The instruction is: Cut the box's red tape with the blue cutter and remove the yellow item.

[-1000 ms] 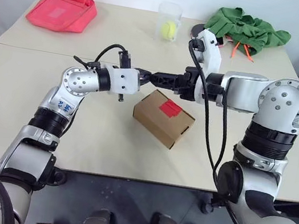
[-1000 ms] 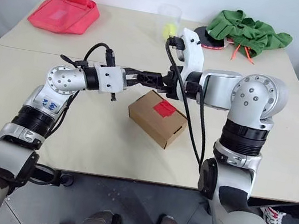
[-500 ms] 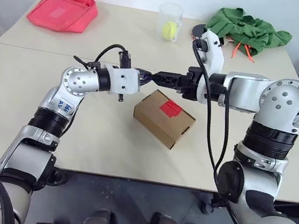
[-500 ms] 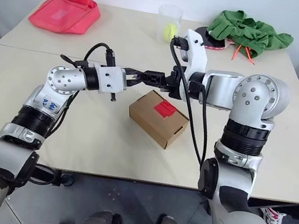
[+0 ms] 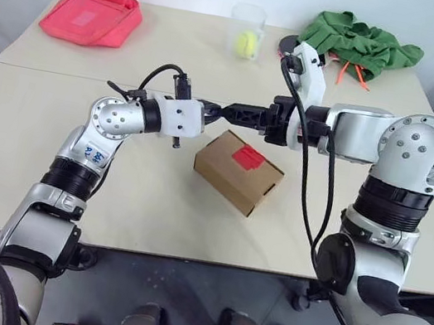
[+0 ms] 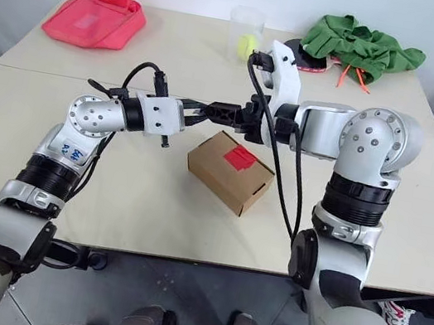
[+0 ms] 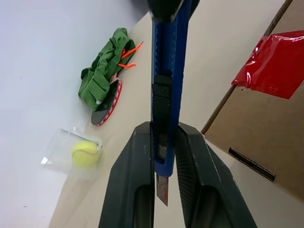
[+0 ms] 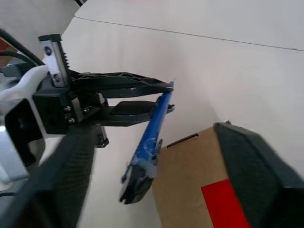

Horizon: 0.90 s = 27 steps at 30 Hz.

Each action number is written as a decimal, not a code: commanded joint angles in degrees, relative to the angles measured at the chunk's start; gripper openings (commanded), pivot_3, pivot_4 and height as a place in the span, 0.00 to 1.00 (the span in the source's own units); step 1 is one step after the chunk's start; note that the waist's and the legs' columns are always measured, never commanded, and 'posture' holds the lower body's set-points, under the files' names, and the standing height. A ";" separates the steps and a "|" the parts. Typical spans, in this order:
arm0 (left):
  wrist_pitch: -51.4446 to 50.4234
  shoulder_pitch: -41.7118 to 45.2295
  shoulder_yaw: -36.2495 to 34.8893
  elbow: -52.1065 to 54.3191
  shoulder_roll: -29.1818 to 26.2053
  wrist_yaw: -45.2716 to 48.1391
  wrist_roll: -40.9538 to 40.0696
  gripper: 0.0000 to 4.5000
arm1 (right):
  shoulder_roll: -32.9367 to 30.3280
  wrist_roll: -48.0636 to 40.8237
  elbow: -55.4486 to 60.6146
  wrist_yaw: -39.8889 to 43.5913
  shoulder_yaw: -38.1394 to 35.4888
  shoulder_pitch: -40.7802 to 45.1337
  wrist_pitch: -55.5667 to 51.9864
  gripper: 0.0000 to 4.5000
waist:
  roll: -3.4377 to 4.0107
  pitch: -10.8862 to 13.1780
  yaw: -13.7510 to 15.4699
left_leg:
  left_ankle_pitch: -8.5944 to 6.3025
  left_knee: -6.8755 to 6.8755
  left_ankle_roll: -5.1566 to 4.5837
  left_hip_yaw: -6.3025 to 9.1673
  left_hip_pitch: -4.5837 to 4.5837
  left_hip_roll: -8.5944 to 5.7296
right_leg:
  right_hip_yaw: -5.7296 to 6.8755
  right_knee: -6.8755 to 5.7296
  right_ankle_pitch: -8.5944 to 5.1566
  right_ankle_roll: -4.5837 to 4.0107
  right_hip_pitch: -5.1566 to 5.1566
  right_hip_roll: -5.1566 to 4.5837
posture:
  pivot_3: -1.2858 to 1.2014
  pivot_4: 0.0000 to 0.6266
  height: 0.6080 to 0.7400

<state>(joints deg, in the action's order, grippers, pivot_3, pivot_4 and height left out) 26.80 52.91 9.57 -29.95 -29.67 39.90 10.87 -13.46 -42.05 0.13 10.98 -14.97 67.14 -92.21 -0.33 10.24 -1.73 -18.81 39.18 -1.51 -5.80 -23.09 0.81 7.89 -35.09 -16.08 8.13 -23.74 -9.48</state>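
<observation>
Blue cutter (image 7: 167, 80) sitting clamped in left claw (image 7: 164, 156), stiff, slim, slippery; right claw (image 6: 230, 114) spread around its far end, needing mid-body hold. Box (image 5: 237, 170) lying just below both claws.

One box (image 5: 237, 170), one blue cutter (image 7: 167, 71), one ball (image 5: 244, 44), one clear cup (image 5: 248, 16), two cloth heaps.

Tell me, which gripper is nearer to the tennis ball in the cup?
Right. The right gripper hovers well in front of the ball, while the left gripper, holding the blue cutter, sits farther to the left.
</observation>
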 commanded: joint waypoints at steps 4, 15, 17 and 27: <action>-0.03 -0.12 -0.80 2.02 -0.43 -0.34 -1.04 0.09 | -0.71 -0.27 2.26 0.66 0.21 -0.23 -0.29 0.32 | 0.00 0.00 0.00 | 0.00 0.00 0.00 0.00 0.00 -0.01 | -0.01 0.00 0.00 0.00 0.00 0.00 | 0.52 0.24 1.00; -1.16 -1.58 -0.70 3.99 -0.79 0.31 -1.59 0.09 | -1.32 -1.05 2.76 1.13 -0.27 0.40 -0.29 0.05 | 0.00 0.00 0.00 | 0.00 0.00 0.00 0.00 0.00 0.00 | 0.00 0.00 0.00 0.00 0.00 0.00 | 0.52 0.24 1.00; -5.10 -2.92 -0.41 5.70 -1.19 3.29 -3.12 0.09 | -2.22 -1.09 3.24 1.55 0.10 0.21 -0.29 0.05 | 0.00 0.00 0.01 | 0.00 0.00 0.00 0.00 0.00 0.00 | 0.00 0.00 0.00 0.00 0.00 0.00 | 0.52 0.24 1.00; -21.32 -4.34 -1.96 10.89 -2.63 14.80 -12.19 0.61 | -6.56 -0.22 4.38 5.21 3.08 -0.04 0.40 0.04 | 0.02 -0.01 0.09 | 0.00 0.01 0.00 -0.01 0.01 0.00 | -0.01 0.00 0.00 0.00 0.00 0.00 | 0.52 0.24 1.00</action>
<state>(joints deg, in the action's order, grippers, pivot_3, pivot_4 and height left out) 7.25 48.26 9.29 -20.89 -32.05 54.18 0.45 -18.58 -42.22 2.13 15.40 -11.26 65.81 -92.19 -0.31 10.22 -1.64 -18.81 39.19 -1.51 -5.79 -23.08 0.81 7.87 -35.10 -16.09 8.13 -23.73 -9.48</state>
